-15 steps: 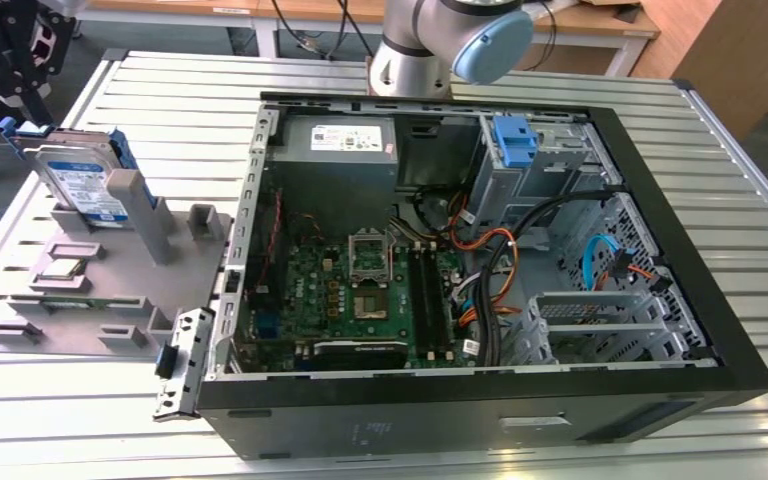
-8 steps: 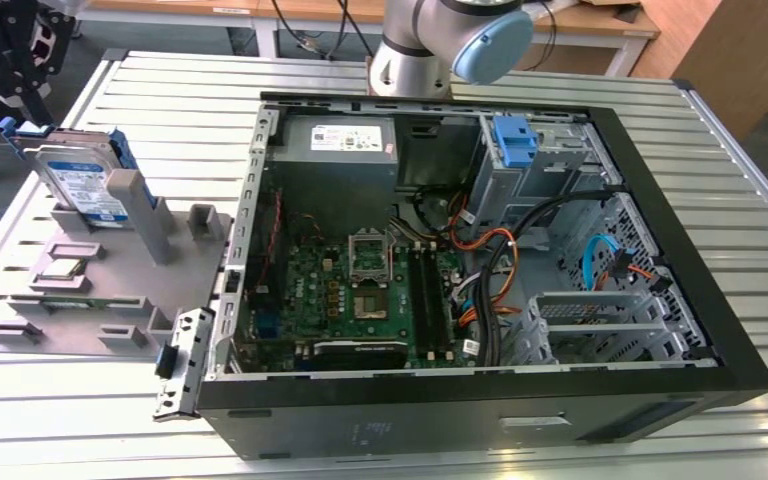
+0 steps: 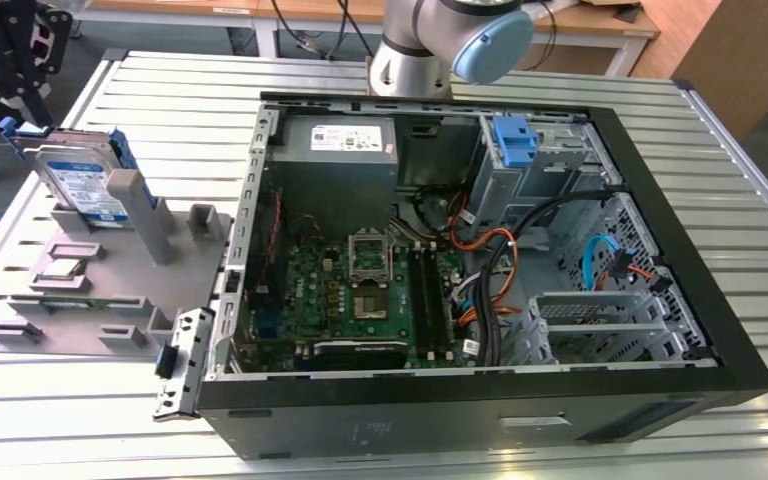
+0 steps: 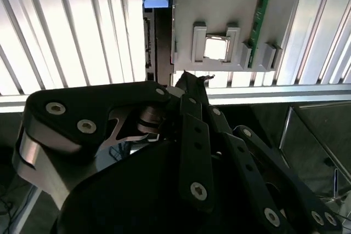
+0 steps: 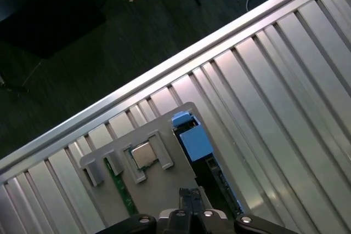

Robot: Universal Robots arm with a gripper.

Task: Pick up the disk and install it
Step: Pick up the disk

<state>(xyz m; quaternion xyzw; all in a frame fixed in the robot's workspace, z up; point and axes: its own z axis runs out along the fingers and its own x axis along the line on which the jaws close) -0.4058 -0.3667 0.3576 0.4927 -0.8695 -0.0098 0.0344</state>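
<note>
**A:** Where is the pincer, and does it have anything?

**B:** The black gripper (image 5: pixel 189 197) hangs point-down above a grey holder (image 3: pixel 117 300). Its 2 fingertips look pressed together with nothing between them, so it is empty.

**A:** And the disk?

**B:** The disk (image 3: pixel 84 185) stands on edge in that holder. It is silver, with a blue-and-white label and blue rails. In both wrist views its thin upper edge lies just beside the gripper's tip, and I cannot tell whether they touch. In the exterior view it sits at 10 o'clock from the open computer case (image 3: pixel 704 300), well apart from it.

**A:** Which step is this?

**B:** By my reading, the pick-up, and it is not yet made. Nothing is installed.

**A:** What would a grasp call for?

**B:** I judge it needs the fingers opened enough to straddle the thin edge, squared to the flat faces. Then a straight lift out of the slot, because a tilted pull could jam the rails.

**A:** And the surroundings?

**B:** A slatted metal table (image 3: pixel 157 90) carries both holder and case. Inside the case, a green motherboard (image 3: pixel 357 290) lies on the left and a lighter-blue bracket (image 3: pixel 514 140) at 1 o'clock. The arm's base (image 3: pixel 418 50) stands at 12 o'clock behind the case. In the first wrist view, dark floor (image 5: pixel 109 26) with loose cables lies beyond the table's edge.
</note>
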